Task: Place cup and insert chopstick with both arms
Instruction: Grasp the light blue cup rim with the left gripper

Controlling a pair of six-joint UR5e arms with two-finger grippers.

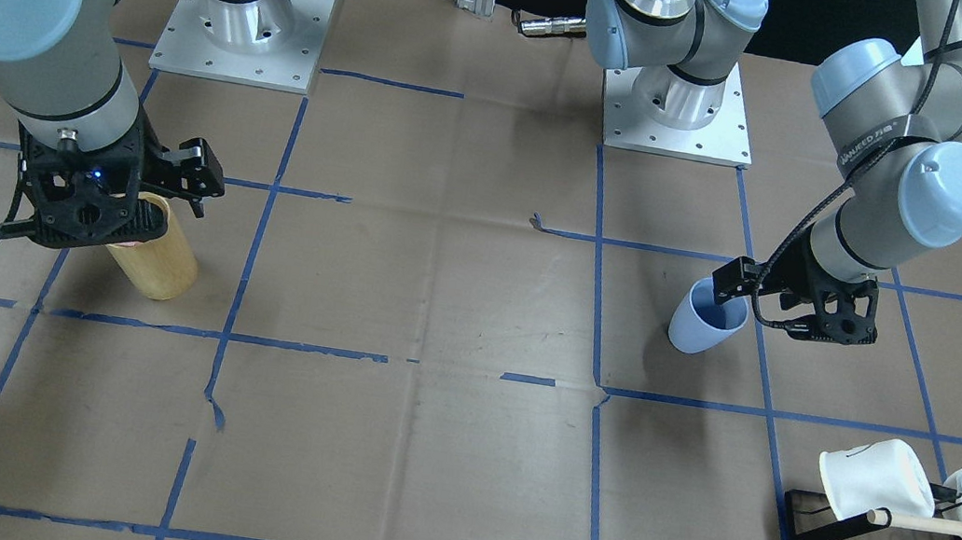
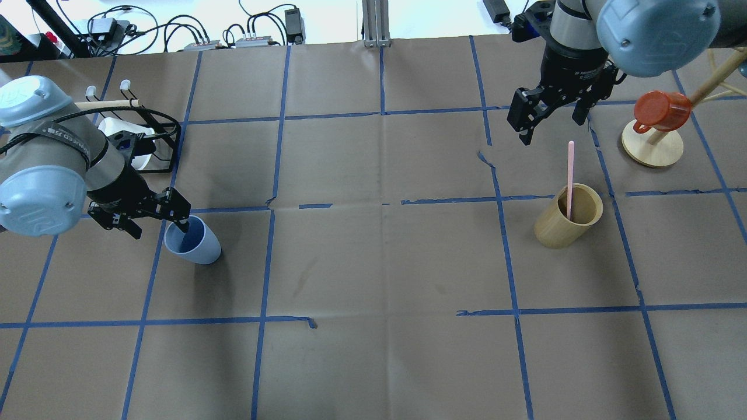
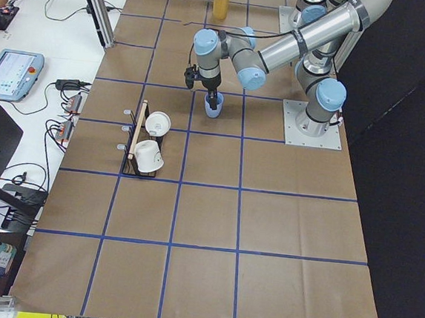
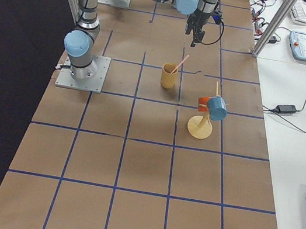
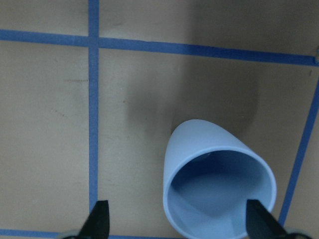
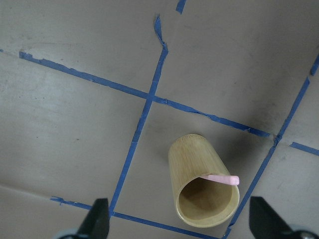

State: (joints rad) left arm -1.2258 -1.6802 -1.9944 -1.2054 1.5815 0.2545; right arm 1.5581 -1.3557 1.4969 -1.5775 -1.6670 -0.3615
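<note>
Standing upright on the paper-covered table (image 2: 373,262), the bamboo holder (image 2: 569,217) serves as the landmark. The pink chopstick (image 2: 570,169) is inside it, with its lower end in the mouth and its shaft leaning on the rim, tipped away from the robot.

Near the holder, farther to the robot's right and away from the robot, stands a wooden mug tree (image 2: 652,146). It carries an orange mug (image 2: 659,111) and, seen from the right-side camera, a blue mug (image 4: 217,108).

Well apart from the holder, across the table on the robot's left, the blue cup (image 2: 192,242) sits on its base with its mouth up. Farther from the holder than the cup, a black wire rack (image 2: 166,137) holds two white cups (image 3: 153,140) under a wooden dowel.

The right arm reaches out from the robot and points its wrist down. The right gripper (image 2: 551,125) hangs above the holder, just past it on the side away from the robot. Its jaws are spread and hold nothing, and the chopstick's top is clear of them. From the front-facing camera this gripper hides most of the holder's mouth.

The left arm bends down over the cup, far from the holder. The left gripper (image 2: 159,226) has its jaws apart, one fingertip (image 5: 259,221) within the cup's rim and the other outside the wall, not closed on it.
</note>
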